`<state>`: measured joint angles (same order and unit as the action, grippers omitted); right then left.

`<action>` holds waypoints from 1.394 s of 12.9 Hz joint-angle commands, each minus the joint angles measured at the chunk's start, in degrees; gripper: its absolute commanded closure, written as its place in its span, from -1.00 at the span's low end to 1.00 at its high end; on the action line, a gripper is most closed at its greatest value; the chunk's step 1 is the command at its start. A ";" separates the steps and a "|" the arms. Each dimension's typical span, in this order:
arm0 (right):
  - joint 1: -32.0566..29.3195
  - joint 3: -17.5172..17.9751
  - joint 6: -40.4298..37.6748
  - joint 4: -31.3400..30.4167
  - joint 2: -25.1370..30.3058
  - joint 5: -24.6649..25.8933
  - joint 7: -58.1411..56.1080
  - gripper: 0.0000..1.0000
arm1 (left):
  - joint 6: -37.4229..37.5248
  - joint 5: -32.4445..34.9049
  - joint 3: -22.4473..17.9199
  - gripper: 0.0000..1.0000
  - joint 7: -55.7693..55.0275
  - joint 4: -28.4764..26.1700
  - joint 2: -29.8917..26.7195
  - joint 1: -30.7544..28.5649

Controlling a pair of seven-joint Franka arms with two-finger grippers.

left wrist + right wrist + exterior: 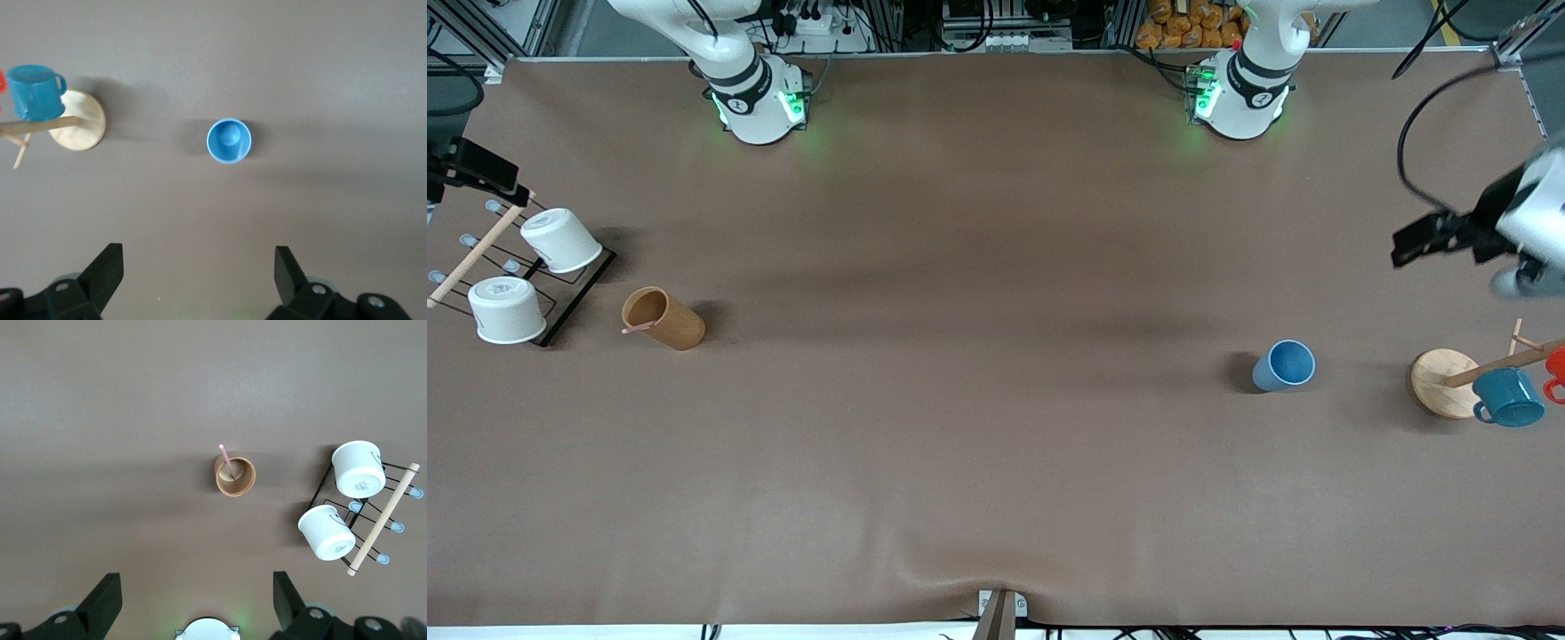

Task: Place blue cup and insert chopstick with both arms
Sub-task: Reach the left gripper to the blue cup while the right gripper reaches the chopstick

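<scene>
Smooth brown matte worktop [996, 462] carries everything, its covering slightly rippled at the edge nearest the front camera. Toward the right arm's end stands a black wire rack with a pale wooden dowel [525, 284], holding two white, tapered tubs [343, 500] upended on it. Toward the left arm's end sits a round wooden-based mug stand [1445, 382], a glossy teal handled mug [1507, 397] hanging from its dowel. Between these, near the rack, a brown cylindrical holder [665, 320] stands with the thin pinkish chopstick [227, 461] leaning inside it. Near the stand, the small light-blue plain cup [1285, 365] stands upright, mouth up. Left hand [199, 280] hangs high over the worktop by the cup, fingers spread; right hand [197, 603] hangs high by the holder, fingers likewise spread wide.
</scene>
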<state>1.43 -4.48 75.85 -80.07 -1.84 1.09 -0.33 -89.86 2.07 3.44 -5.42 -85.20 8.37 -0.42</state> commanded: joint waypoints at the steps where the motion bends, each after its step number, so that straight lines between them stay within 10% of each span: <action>1: -1.33 0.00 2.01 -4.30 1.40 -0.47 -0.55 -1.00 | -7.49 -0.22 -0.01 -1.00 -0.46 -4.43 3.57 -0.19; 10: -5.12 0.08 18.87 -21.26 -1.49 1.20 -4.86 -1.00 | -33.17 -0.13 0.07 -0.78 -0.47 -23.69 8.41 -3.00; 18: -3.36 0.26 26.26 -21.36 -10.54 1.38 -4.86 -1.00 | -41.70 -0.13 0.07 -0.40 -0.56 -28.44 12.36 -3.00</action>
<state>-2.08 -4.22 101.04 -101.76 -11.23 1.68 -4.85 -129.11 2.07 3.42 -5.96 -112.59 20.19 -3.33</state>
